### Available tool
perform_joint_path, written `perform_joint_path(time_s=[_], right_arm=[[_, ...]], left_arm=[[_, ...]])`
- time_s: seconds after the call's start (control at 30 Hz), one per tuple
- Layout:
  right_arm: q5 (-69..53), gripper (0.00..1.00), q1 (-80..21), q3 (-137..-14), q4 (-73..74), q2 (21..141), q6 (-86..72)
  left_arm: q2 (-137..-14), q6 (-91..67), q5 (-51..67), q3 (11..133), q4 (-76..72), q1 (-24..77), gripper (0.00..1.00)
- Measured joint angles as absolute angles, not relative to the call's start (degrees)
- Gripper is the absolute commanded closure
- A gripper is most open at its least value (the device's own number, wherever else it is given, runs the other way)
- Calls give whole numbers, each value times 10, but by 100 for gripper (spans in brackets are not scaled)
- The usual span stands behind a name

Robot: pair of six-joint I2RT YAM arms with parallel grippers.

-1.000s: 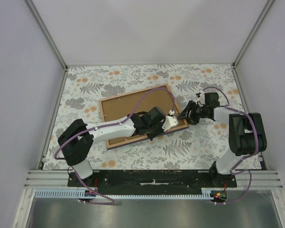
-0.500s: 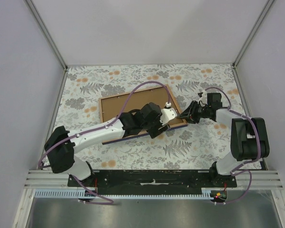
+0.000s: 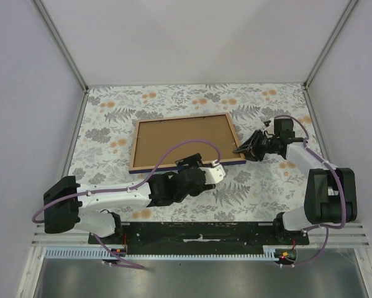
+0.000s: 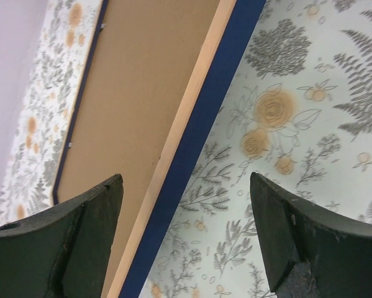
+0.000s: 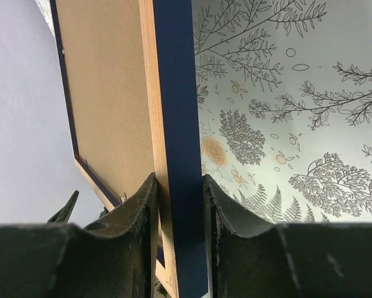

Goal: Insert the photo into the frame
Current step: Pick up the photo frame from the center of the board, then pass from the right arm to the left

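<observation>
Nearest me, my left gripper [image 3: 217,170] hangs just short of the frame's [image 3: 181,118] near rim, at about 5 o'clock from the frame's middle. Its fingers [image 4: 89,233] are spread wide and hold nothing. In the left wrist view the blue edge runs between them. Further out, at the frame's 4 o'clock corner, my right gripper [image 3: 241,152] pinches the right rim, one finger on each side of it. The frame is mid-table, its near right corner held up off the floral cloth [image 3: 260,186], with the brown backing board [image 3: 182,139] facing up.
</observation>
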State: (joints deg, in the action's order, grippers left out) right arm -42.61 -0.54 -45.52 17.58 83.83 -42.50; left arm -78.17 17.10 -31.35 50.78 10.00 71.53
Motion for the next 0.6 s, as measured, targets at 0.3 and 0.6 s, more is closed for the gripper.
perform_joint_path(time_s=[0.3, 0.6], right_arm=[[-400, 100, -5, -504, 258, 821, -428], [-382, 100, -5, -546, 326, 809, -428]], left_arm=[[-733, 289, -364, 417, -29, 718, 13], [-762, 366, -365, 413, -76, 717, 21]])
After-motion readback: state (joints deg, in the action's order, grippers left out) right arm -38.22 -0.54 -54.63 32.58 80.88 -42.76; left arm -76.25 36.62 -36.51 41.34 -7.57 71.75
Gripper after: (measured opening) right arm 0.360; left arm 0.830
